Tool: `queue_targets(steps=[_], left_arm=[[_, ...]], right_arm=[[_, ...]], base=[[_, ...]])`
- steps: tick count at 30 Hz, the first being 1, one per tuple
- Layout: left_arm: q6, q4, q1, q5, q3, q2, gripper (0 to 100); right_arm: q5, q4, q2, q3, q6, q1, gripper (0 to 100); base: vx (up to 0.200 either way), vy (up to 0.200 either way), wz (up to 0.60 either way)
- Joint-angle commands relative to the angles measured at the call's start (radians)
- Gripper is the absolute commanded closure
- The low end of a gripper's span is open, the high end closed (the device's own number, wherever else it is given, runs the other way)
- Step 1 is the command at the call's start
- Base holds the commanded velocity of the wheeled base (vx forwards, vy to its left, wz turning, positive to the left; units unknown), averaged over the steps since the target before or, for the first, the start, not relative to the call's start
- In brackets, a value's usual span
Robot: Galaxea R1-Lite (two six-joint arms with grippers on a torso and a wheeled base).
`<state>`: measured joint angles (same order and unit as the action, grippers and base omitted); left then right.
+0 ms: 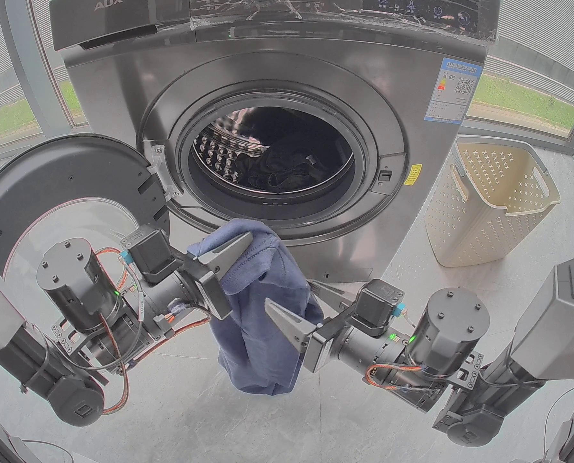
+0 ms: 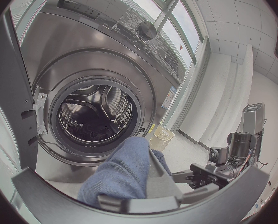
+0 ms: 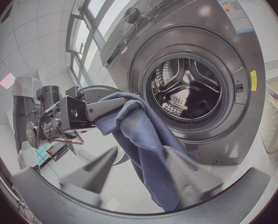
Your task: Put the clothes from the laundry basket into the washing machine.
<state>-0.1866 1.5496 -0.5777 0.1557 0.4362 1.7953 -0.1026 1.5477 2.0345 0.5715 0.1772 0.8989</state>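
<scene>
Three close views, shared washing machine (image 1: 370, 78)

Setting: laundry corner in a bright, sparsely fitted room, closer to a test space than a home. Evidence: front-loading washing machine (image 1: 396, 78) with clear protective film (image 1: 338, 1) over its control panel and an energy label (image 1: 453, 90) on its front. Cream laundry basket (image 1: 467, 226) just beside it on a smooth grey floor (image 1: 171, 413). Tall windows (image 2: 185, 25) onto grass (image 1: 525, 101). White panelled walls (image 2: 226, 87).
</scene>
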Motion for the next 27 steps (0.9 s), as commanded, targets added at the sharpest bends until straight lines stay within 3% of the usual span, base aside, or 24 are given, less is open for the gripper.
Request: queue_targets(steps=[1,14,15,27], left_arm=[[-0.001,0.000,-0.008,0.001,-0.001,-0.010,100],[-0.013,0.000,-0.010,0.001,-0.001,-0.011,100],[-0.013,0.001,-0.010,0.001,-0.001,-0.011,100],[-0.013,0.001,0.001,0.001,-0.001,0.019,100]], right_arm=[[0.003,-0.001,0.073,0.047,-0.012,-0.018,0],[0.006,-0.001,0.104,0.107,-0.024,-0.037,0],[0.004,0.000,0.101,0.107,-0.022,-0.031,100],[0.001,0.000,0.018,0.084,-0.019,-0.012,100]], base=[[0.000,0.000,0.00],[0.000,0.000,0.00],[0.000,0.000,0.00],[0.000,0.000,0.00]])
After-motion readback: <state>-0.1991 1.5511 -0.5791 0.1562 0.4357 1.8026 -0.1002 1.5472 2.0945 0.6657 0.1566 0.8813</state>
